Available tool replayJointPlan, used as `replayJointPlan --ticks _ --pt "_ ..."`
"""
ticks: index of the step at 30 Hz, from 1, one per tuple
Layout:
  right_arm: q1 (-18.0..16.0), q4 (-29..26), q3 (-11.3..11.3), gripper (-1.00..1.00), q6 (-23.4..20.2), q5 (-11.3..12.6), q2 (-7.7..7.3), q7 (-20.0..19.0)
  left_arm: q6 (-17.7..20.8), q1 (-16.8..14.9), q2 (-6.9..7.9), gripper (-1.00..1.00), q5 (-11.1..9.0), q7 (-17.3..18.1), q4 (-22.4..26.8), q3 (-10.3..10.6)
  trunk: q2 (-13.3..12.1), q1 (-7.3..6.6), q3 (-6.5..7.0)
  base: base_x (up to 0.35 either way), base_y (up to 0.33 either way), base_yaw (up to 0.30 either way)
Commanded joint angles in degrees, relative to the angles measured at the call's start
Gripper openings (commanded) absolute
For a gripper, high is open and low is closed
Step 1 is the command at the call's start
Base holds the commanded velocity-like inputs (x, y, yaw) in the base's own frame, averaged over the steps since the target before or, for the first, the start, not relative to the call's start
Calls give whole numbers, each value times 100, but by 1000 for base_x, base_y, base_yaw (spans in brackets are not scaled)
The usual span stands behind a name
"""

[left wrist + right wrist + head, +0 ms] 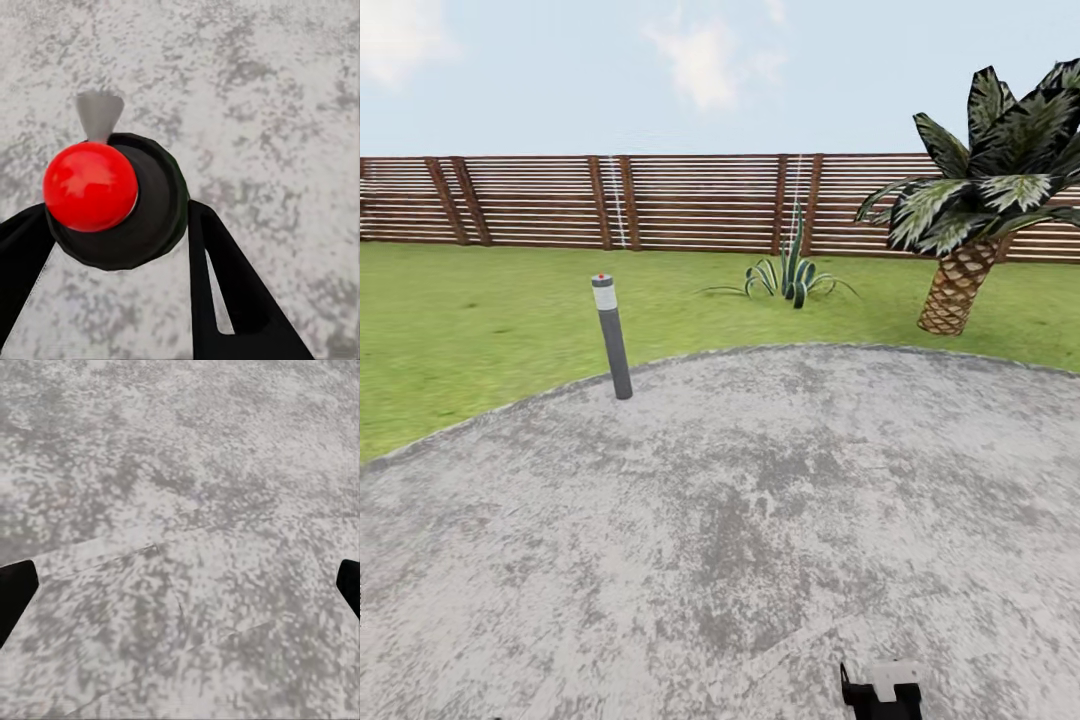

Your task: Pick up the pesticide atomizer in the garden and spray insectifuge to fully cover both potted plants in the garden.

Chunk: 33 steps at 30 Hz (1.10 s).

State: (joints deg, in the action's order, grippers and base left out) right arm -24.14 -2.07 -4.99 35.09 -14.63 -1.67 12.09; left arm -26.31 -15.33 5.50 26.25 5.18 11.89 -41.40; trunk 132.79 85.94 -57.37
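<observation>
In the left wrist view, my left gripper (120,217) is shut on the pesticide atomizer (146,217). The atomizer is a dark round body seen end-on, with a red ball on top and a pale grey nozzle (97,112). A black finger (225,285) presses on each side of it, above the grey stone patio (262,97). My right gripper (180,592) hangs open over the same patio (187,472), its two dark fingertips (11,592) far apart with nothing between them. The potted plants are out of view.
The round patio (760,500) meets the lawn (460,320) ahead. A grey bollard light (612,338) stands at the patio's edge. A spiky striped plant (792,272) and a palm (970,210) grow before the slatted fence (660,200). Part of my right arm (880,692) shows low down.
</observation>
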Motion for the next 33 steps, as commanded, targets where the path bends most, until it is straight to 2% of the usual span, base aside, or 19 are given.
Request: replayJointPlan --ticks 1,9,19,33 --pt "-3 8 -44 100 16 -63 -3 21 -14 -5 1 -100 4 53 -3 -51 2 2 -5 339 0 112" --pt "-3 31 -28 100 24 -110 -42 8 -14 -5 4 -100 3 53 -2 -52 2 2 -5 339 0 15" --pt "-3 23 -28 100 16 -85 -15 16 -14 -5 4 -100 3 36 -2 -52 2 2 -5 339 0 9" --pt "-3 22 -28 100 16 -84 -7 21 -14 -5 12 -100 0 35 -2 -58 2 2 -5 339 0 255"
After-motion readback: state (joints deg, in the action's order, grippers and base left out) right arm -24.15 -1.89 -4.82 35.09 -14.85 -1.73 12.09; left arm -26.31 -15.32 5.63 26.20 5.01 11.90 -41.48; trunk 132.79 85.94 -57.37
